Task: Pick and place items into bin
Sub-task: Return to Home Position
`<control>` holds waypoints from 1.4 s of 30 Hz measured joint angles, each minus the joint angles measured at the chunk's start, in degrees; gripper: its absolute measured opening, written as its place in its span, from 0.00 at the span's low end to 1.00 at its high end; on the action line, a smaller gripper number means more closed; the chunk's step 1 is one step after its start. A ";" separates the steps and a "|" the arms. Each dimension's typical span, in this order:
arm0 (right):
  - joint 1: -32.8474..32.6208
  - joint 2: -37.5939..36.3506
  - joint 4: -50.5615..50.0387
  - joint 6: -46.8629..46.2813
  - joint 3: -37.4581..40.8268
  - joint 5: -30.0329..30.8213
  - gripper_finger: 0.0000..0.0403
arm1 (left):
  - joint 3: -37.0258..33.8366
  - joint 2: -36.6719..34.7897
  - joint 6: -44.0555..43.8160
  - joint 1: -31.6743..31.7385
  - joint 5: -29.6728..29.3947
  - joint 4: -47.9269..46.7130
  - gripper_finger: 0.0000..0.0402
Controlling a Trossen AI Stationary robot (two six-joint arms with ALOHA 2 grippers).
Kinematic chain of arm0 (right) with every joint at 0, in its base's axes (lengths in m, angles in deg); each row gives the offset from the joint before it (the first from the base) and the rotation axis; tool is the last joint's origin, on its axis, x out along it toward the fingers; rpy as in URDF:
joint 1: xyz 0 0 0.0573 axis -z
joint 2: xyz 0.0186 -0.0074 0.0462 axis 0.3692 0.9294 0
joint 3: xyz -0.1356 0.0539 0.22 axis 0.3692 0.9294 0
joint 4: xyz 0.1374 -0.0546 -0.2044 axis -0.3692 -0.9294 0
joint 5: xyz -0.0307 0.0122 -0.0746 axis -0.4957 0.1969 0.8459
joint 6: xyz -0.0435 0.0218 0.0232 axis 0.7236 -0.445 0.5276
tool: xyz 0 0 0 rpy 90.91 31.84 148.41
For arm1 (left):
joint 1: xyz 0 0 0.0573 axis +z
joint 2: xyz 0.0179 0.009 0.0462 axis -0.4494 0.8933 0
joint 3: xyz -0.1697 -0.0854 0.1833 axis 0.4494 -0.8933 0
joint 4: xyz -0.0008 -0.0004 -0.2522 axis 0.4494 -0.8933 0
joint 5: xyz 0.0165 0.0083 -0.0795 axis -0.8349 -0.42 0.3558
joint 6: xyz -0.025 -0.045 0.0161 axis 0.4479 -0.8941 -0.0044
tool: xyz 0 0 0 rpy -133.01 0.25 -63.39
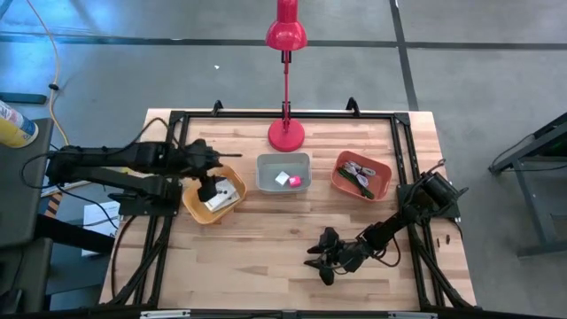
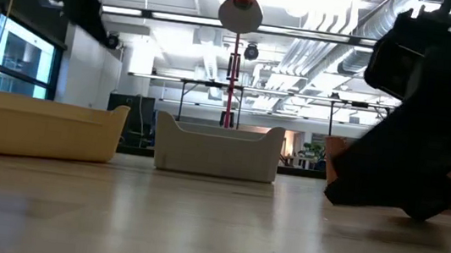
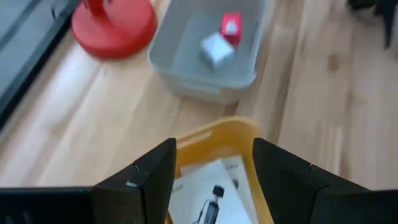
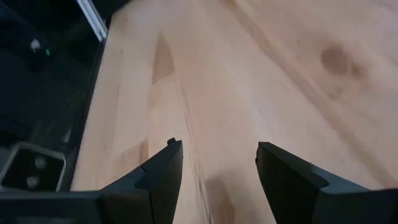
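Fingers of my left gripper (image 3: 214,146) stand spread and empty just above the yellow bin (image 3: 219,124), near the left edge of the table (image 1: 266,248). The white cards (image 3: 193,190) lie inside the bin. My right gripper (image 4: 217,146), likewise spread and empty, hangs low over the boards near the front edge. I judge the placing done and the homing step in hand. Next I need a straight lift clear of the bin's rim, then a fold back. The cards' black print is too blurred to read, and no brand shows.

White cards (image 3: 200,182) partly cropped
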 joint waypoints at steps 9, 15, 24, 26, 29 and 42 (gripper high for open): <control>4.75 -5.92 3.47 -1.12 0.01 -0.85 0.48 | 10.57 -0.02 0.73 0.00 0.86 -2.98 0.50; 7.54 -14.29 3.67 16.50 0.01 -2.44 0.48 | 13.04 -0.46 11.85 -0.91 3.18 2.28 0.50; 12.90 -33.45 -4.99 48.54 -0.10 -2.35 0.48 | 13.06 -0.50 38.44 -8.80 1.84 22.49 0.49; 15.22 -37.94 -9.82 49.25 -0.10 0.87 0.48 | 13.06 -0.48 39.52 -9.10 -1.22 24.89 0.49; 19.59 -44.42 -15.91 49.12 -0.10 3.20 0.48 | 13.08 -0.50 38.83 -9.03 -4.63 25.08 0.50; 46.50 -56.14 -30.41 48.48 1.50 -30.81 0.48 | 6.49 -6.03 43.43 -6.42 -11.99 29.75 0.50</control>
